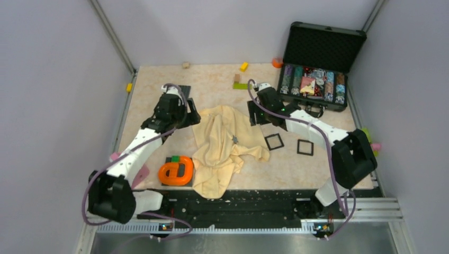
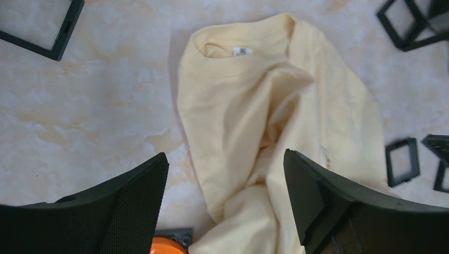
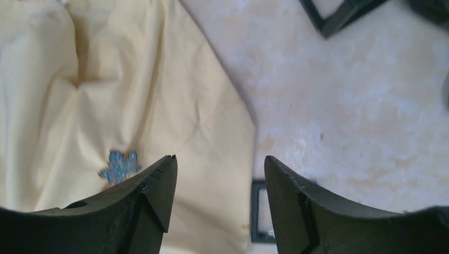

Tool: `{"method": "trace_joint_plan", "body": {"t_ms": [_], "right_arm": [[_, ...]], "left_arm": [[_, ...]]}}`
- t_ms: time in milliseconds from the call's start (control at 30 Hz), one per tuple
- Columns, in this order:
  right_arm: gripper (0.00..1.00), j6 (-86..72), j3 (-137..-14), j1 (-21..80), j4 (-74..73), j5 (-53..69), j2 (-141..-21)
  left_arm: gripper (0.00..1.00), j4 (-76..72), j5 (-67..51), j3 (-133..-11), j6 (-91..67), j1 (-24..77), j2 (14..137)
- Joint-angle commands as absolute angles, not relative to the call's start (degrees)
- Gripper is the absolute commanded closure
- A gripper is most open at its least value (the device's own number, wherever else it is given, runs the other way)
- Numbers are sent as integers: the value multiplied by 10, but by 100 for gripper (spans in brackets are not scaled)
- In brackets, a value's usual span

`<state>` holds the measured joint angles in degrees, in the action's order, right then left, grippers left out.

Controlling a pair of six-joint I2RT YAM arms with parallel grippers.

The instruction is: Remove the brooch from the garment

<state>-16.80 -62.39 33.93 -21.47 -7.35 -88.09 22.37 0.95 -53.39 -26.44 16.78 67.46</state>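
A pale yellow garment (image 1: 219, 145) lies crumpled in the middle of the table. The brooch (image 1: 234, 139) is pinned on its right half; it is a tiny star-like piece that looks glittery blue-grey in the right wrist view (image 3: 119, 166). My right gripper (image 1: 258, 114) is open and empty, above the garment's right edge (image 3: 159, 79), with the brooch just left of its left fingertip (image 3: 164, 174). My left gripper (image 1: 190, 117) is open and empty, above the garment's left side (image 2: 249, 106) below the collar. The brooch is partly in the left wrist view.
Two small black square frames (image 1: 274, 141) (image 1: 305, 147) lie right of the garment. An orange object (image 1: 176, 170) sits at its lower left. An open black case (image 1: 317, 69) of chips stands at back right. Small blocks (image 1: 244, 66) (image 1: 186, 65) lie at the back.
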Motion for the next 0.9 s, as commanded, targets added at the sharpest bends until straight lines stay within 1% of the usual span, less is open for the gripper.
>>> {"method": "trace_joint_plan", "body": {"t_ms": [0, 100, 267, 367, 467, 533, 600, 667, 767, 800, 867], "right_arm": [[33, -121, -717, 337, -197, -112, -986], [32, -107, -754, 338, -194, -128, -1043], [31, -93, -806, 351, -209, -148, -1118], [34, -97, -817, 352, -216, -146, -1141], [37, -98, -813, 352, -212, -137, -1151], [42, -101, -816, 352, -213, -119, -1162], [50, -105, -812, 352, -216, -113, -1173], [69, -107, -802, 351, -210, -112, -1174], [93, -114, -777, 343, -190, -91, -1162], [99, -114, -772, 341, -186, -86, -1157], [100, -113, -767, 340, -182, -84, -1149]], "left_arm": [[17, 132, -18, -522, -274, 133, 778], [18, 131, -29, -543, -265, 129, 832], [19, 108, -8, -556, -260, 126, 905], [23, 85, -30, -564, -263, 121, 940], [24, 85, -40, -587, -260, 121, 971], [29, 92, -31, -604, -257, 121, 989], [38, 103, -26, -623, -255, 121, 1006], [41, 116, -20, -635, -256, 120, 1023], [41, 122, -5, -639, -258, 120, 1038], [41, 123, 4, -641, -258, 120, 1043], [40, 126, 21, -646, -258, 119, 1052]]}}
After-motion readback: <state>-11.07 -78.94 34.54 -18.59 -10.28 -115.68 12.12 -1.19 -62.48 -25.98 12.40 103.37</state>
